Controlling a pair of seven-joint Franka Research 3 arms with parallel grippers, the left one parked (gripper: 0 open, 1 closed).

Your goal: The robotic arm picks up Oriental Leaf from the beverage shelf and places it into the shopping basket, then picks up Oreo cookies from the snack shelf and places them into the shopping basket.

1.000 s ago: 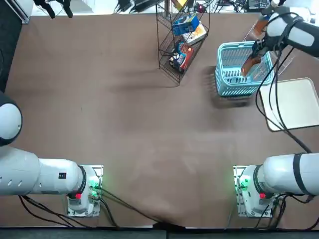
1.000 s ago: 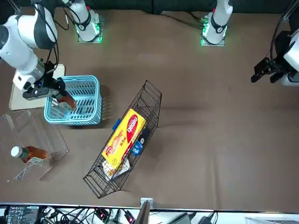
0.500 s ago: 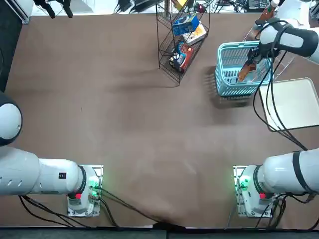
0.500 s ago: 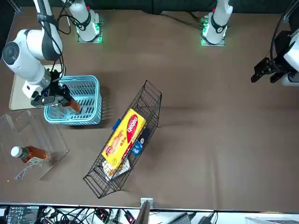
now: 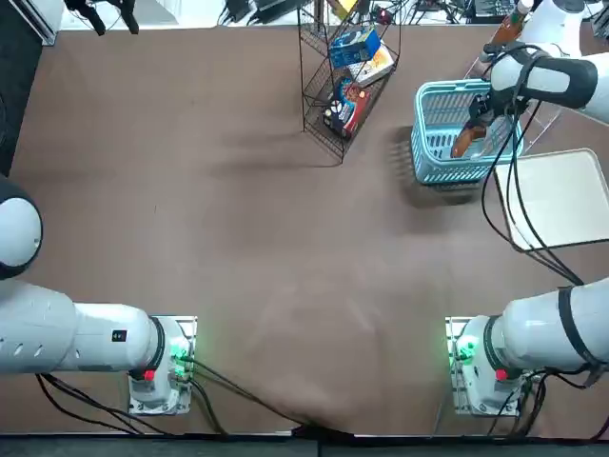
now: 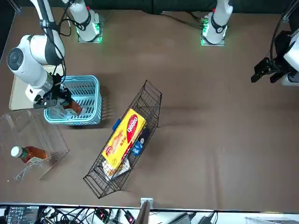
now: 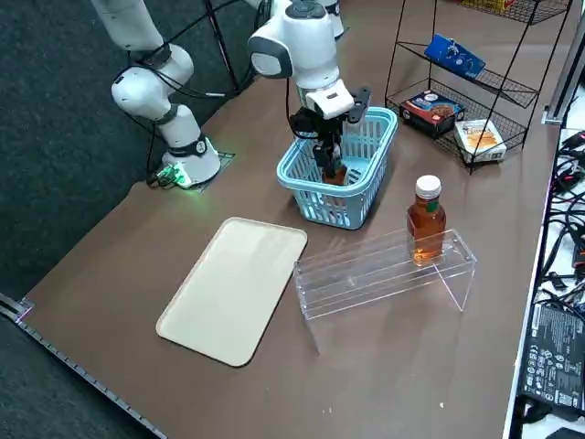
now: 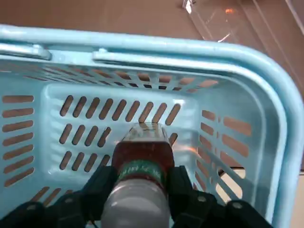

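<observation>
Tea bottle going into the basket — the first half of the task is nearly done, the Oreo half is not yet begun.

The glossy white jointed robotic arm (image 7: 297, 41) is holding the slim clear bottle of reddish-brown Oriental Leaf tea (image 8: 141, 156) base-down inside the small light turquoise slotted shopping basket (image 5: 433, 95), near the table's far right corner; its dark right gripper (image 8: 137, 187) is clamped on the bottle's neck, not yet releasing. A second tea bottle (image 7: 425, 219) is standing on the clear acrylic beverage shelf (image 7: 384, 270). The bright blue box of Oreo cookies (image 7: 454, 55) is sitting untouched on the tall black wire snack shelf (image 7: 512, 87).
</observation>
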